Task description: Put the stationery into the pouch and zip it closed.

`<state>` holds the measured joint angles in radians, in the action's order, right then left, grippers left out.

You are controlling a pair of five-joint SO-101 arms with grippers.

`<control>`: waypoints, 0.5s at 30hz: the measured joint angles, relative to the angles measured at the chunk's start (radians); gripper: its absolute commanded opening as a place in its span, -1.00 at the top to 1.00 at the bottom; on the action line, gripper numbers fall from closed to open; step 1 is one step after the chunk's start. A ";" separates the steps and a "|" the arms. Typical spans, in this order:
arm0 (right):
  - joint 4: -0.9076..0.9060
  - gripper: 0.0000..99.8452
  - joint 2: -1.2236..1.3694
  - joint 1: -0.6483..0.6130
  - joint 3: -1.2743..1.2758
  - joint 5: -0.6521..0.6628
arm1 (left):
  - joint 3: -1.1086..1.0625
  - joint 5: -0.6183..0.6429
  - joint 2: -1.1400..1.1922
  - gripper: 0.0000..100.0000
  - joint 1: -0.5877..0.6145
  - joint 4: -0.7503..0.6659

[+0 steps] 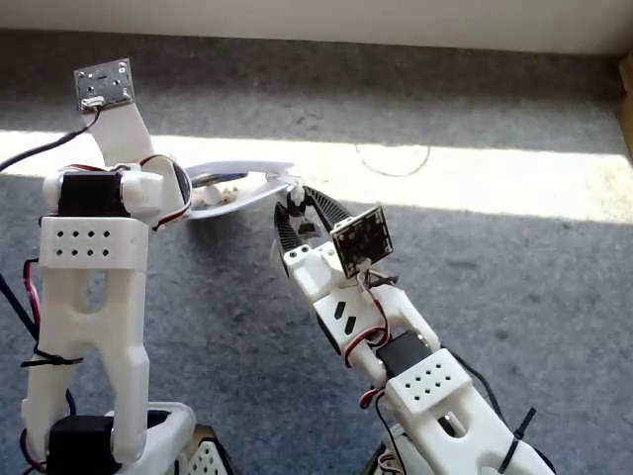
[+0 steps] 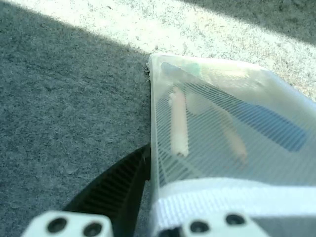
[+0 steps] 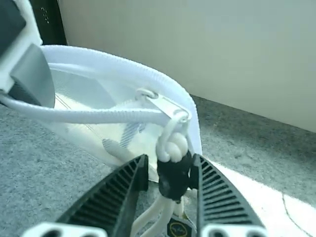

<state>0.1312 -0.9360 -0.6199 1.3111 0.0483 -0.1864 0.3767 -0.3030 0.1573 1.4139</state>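
The pouch (image 1: 240, 185) is white, see-through mesh, held off the grey carpet between the two arms. My left gripper (image 2: 150, 197) is shut on one end of the pouch (image 2: 222, 148), on its white webbing edge. Through the mesh I see a cream pen (image 2: 178, 123), a second pale pen (image 2: 229, 133) and a blue item (image 2: 269, 126). My right gripper (image 3: 170, 168) is part open around the zipper pull (image 3: 173, 173), a black bead on a knotted white cord at the pouch's other end. In the high view the right gripper (image 1: 295, 213) sits just right of the pouch.
Grey carpet (image 1: 495, 297) covers the table, with a bright sunlit band (image 1: 495, 178) across its far half. A thin wire loop (image 1: 394, 158) lies in that band. A pale wall (image 3: 197, 44) stands behind the pouch.
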 measured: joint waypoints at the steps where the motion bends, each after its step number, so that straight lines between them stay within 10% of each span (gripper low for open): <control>1: 0.000 0.75 0.000 0.000 0.000 0.000 | 0.000 0.000 0.000 0.93 0.000 0.000; 15: 0.005 0.99 0.000 0.005 0.000 0.146 | 0.000 0.000 0.000 0.93 0.000 0.000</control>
<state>0.1358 -0.9360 -0.6153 1.3111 0.1941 -0.1864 0.3767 -0.3030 0.1573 1.4139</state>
